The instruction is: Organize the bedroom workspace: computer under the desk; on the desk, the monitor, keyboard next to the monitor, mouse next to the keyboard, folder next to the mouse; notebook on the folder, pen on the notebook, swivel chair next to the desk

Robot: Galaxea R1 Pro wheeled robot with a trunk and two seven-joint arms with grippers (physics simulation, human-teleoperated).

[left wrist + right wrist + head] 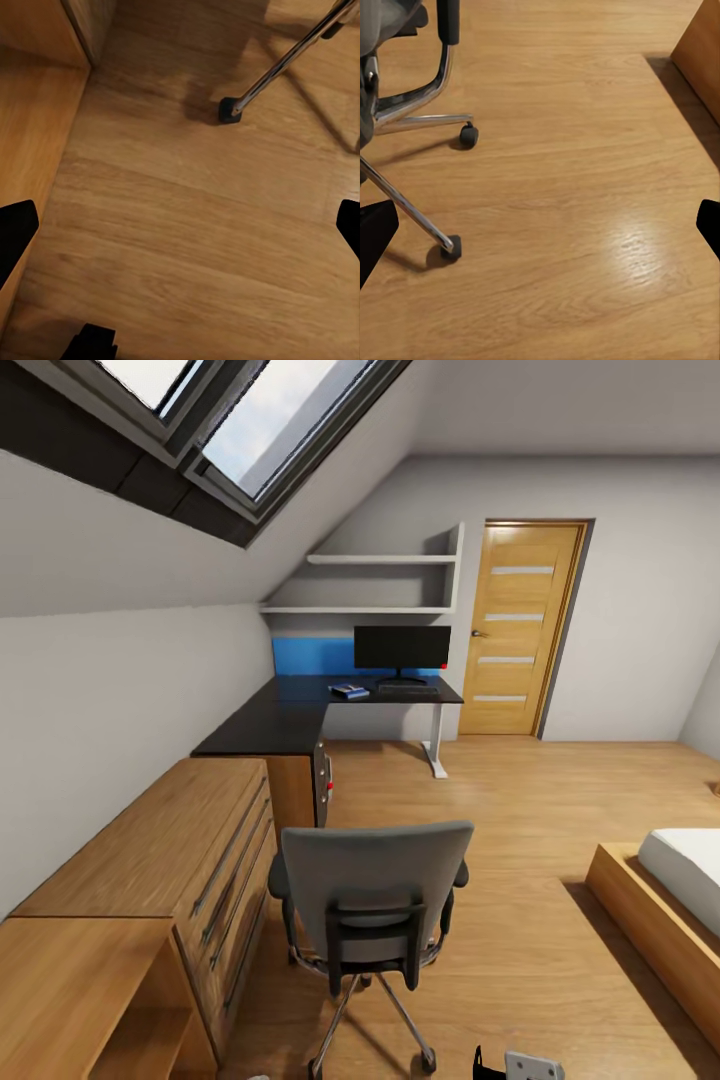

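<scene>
**A:** Head view puts the swivel chair [372, 890] right in front of you, its grey back toward you, standing on the floor just right of the low wooden chest [150, 860] and well short of the desk [300, 715]. You can't see the seat from here, so whether the folder lies on it can't be told.

**B:** And what's on the desk already?

**A:** The monitor [402, 648] stands at the far end, with the keyboard [401, 687] just in front of it. A small bluish item [349, 691] lies left of the keyboard; it's too small to name. The computer, mouse and pen can't be made out.

**B:** So what would you count as done?

**A:** Monitor and keyboard look settled. Folder, notebook, pen and moving the chair over look like your remaining work.

**B:** And my hands?

**A:** Both empty. The left gripper [180, 225] and the right gripper [540, 225] each hang over bare floor with fingertips spread wide at the frame edges, near the chair's chrome legs.
</scene>
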